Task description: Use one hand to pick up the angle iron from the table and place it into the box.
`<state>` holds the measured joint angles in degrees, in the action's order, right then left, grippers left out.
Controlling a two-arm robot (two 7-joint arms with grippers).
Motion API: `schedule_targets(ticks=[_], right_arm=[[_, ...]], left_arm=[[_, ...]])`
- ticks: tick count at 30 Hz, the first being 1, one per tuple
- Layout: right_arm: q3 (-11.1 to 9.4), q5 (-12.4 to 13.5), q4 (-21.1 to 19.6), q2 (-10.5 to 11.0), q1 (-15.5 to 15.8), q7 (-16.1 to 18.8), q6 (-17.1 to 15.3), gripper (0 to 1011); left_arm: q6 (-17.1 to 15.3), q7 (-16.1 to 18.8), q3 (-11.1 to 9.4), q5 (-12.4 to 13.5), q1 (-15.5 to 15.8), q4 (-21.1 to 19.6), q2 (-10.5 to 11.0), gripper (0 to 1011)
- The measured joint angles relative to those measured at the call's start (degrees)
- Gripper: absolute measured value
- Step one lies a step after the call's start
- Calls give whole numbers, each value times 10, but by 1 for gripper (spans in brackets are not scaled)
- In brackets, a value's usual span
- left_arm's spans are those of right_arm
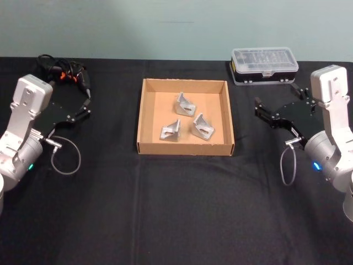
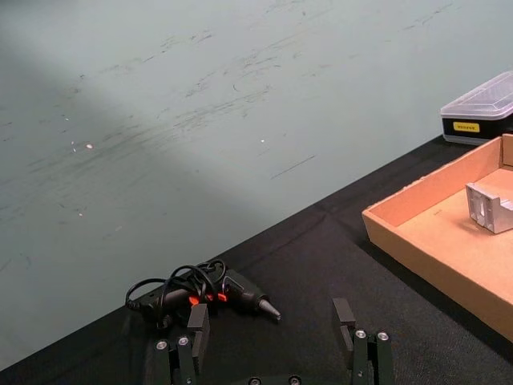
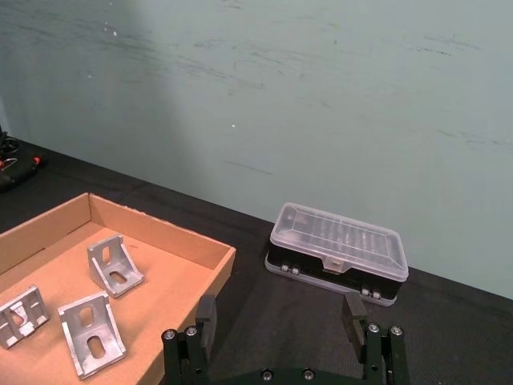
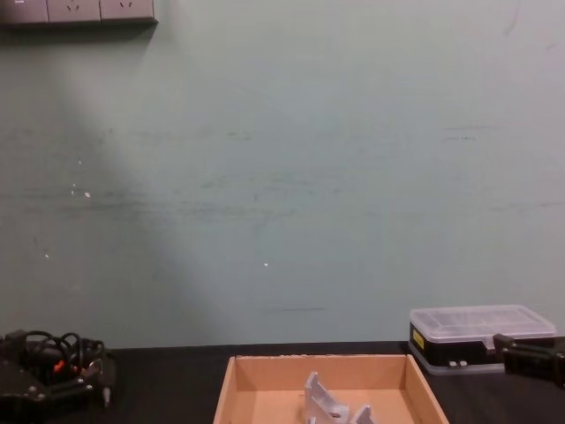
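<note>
**Three angle irons in the box, both grippers empty**

Nearest the camera, in the lower half of the head view, the black table (image 1: 176, 221) lies bare. At mid-frame left, the left gripper (image 1: 84, 106) hovers with its fingers spread wide, holding nothing; at mid-frame right, the right gripper (image 1: 263, 113) is likewise open and empty. Both sit well apart from the box, which suggests the arms are parked.

At the centre, the cardboard box (image 1: 185, 148) holds three angle irons (image 1: 186, 104) lying loose on its floor, so the placing looks done.

Farther back, a black case with clear lid (image 1: 265, 65) stands at upper right, a corded tool (image 1: 65, 74) at upper left. Behind the table rises a pale green wall (image 4: 282, 177), scuffed.
</note>
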<state>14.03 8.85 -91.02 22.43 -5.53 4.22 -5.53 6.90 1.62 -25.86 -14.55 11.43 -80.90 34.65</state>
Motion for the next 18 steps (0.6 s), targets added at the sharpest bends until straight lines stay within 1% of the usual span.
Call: schedule_targets(ticks=[18], right_arm=[[0, 0, 0, 0, 0, 1, 0, 1000]], left_arm=[[0, 0, 0, 0, 0, 0, 0, 1000]])
